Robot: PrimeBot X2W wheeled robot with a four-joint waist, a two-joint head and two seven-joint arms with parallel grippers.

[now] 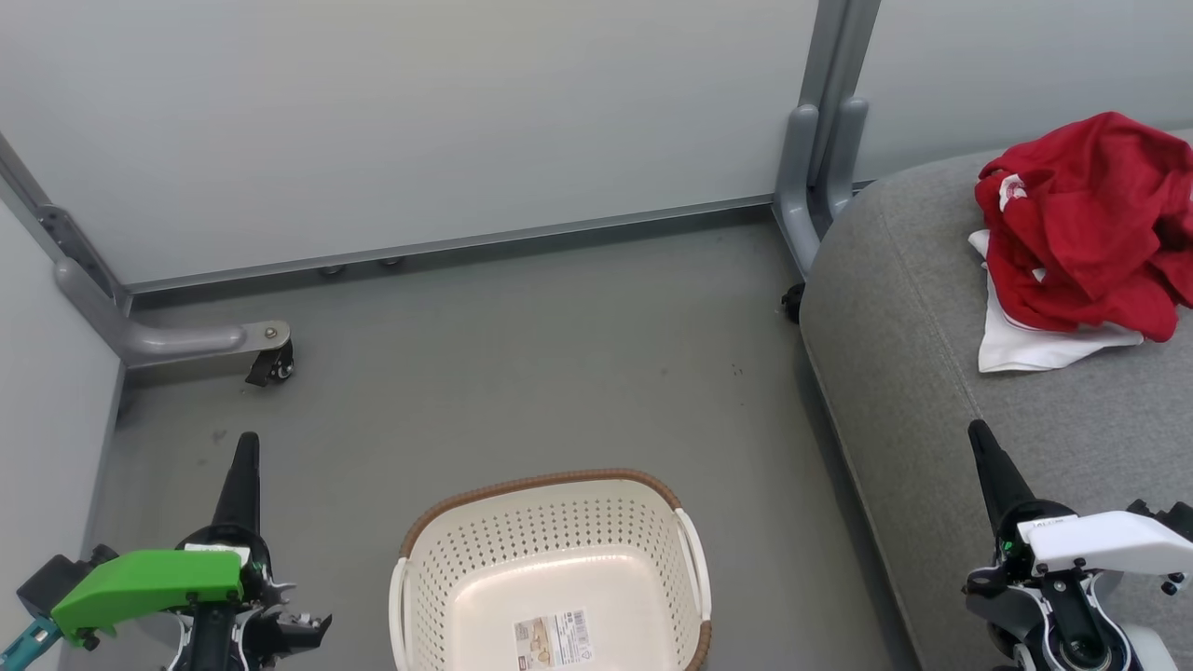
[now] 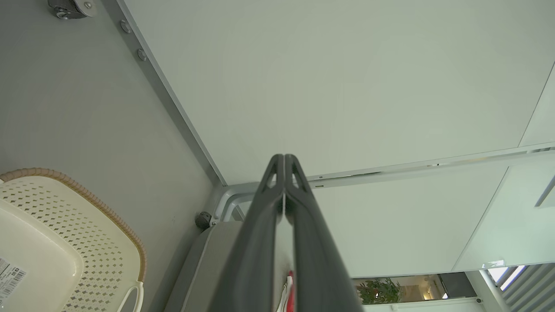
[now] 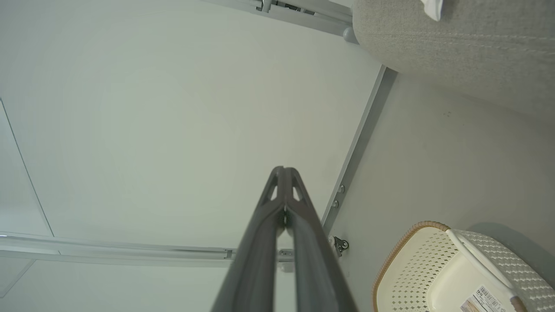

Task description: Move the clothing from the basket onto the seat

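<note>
Grey floor (image 1: 522, 373) meets pale wall panels (image 1: 419, 112). The clothing (image 1: 1081, 214) lies heaped on the seat (image 1: 895, 326), beyond the right gripper (image 1: 977, 431). It and the left gripper (image 1: 247, 440) are closed, holding nothing.

On the left gripper (image 1: 247, 447) we see two long dark fingers (image 2: 256, 251) that taper to a narrow tip, each with a triangular cut-out near its end. They rise from a round black collar with a small green light. Behind the collar sits a bright green cover (image 1: 149, 578), with a black block at its outer end and a teal piece (image 1: 17, 643) below that. The right gripper (image 1: 977, 433) has the same dark tapering fingers and a black collar with a green light. Here we find a white cover (image 1: 1104, 542) instead, marked with faint grey lettering, with small black screws along its lower edge and a black-and-white wrist housing beneath.
</note>
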